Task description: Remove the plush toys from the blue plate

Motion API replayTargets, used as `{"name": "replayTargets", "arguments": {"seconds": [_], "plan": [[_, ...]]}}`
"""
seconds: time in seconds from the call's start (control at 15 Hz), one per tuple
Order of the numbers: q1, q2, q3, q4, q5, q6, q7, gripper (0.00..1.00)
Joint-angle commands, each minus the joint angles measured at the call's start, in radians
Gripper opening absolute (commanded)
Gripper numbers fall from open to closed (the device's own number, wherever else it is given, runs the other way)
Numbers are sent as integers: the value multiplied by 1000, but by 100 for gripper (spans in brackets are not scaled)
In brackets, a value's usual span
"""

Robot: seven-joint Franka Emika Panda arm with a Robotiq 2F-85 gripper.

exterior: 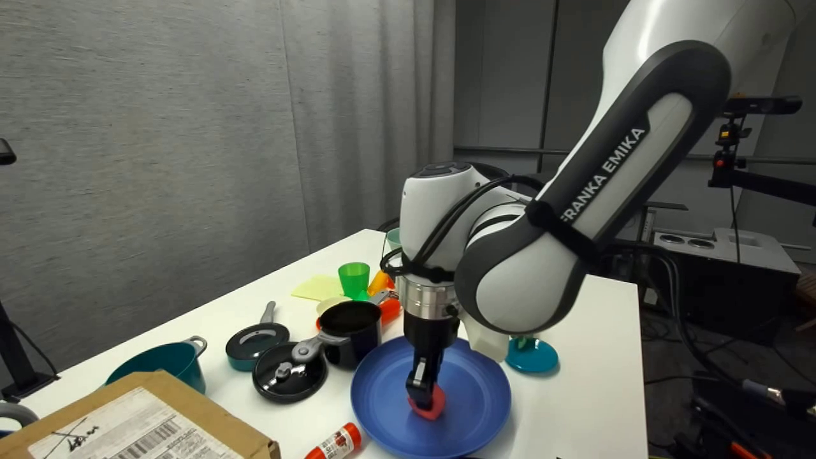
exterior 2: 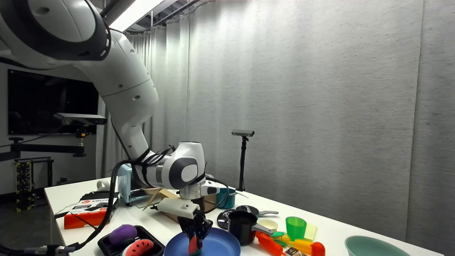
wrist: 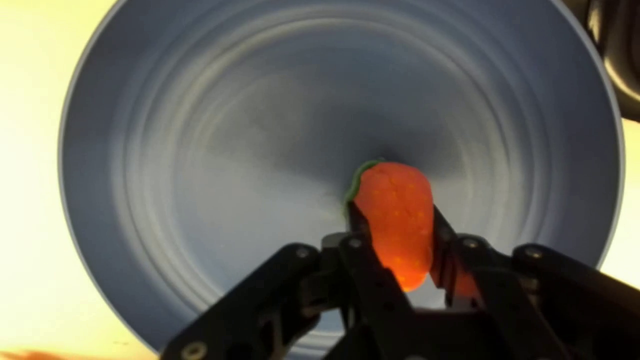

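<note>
Blue plate (wrist: 250,165) with strawberry (wrist: 397,215) between fingers (wrist: 443,237)

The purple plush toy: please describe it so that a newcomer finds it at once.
On the white table, in an exterior view, find the black tray beside the blue plate. In the tray lies the purple plush toy, rounded. Its colour sets it apart: the watermelon toy next to it is red with dark spots.

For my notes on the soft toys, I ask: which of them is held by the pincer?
The red strawberry with the green leaf: the pincer grips it, whereas the purple toy and the watermelon slice lie in the black tray.
</note>
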Motion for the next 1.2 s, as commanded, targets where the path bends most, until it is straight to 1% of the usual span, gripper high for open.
{"name": "replayTargets", "arguments": {"seconds": [0.0, 0.13, 0.2, 0.27, 0.33, 0.47, 0.53, 0.6, 0.67, 0.73, 0.8, 0.93, 1.07, 1.13], "plan": [[-35, -54, 56, -13, 58, -27, -94, 1], [-56, -102, 103, -24, 96, -56, -196, 2], [-72, -125, 135, -28, 132, -73, -266, 4], [-85, -143, 163, -25, 173, -103, -328, 2], [-104, -157, 196, -18, 238, -147, -405, 3], [-125, -182, 228, 3, 357, -272, -529, 3], [-129, -193, 229, 14, 402, -345, -575, 3], [-126, -195, 219, 30, 424, -424, -602, 3], [-118, -192, 203, 46, 425, -507, -603, 3], [-106, -173, 183, 63, 392, -575, -581, 3], [-96, -162, 167, 71, 357, -618, -545, 3], [-90, -136, 144, 71, 314, -655, -513, 3], [-86, -101, 135, 80, 298, -656, -500, 3], [-88, -81, 138, 85, 317, -638, -507, 7]]}}
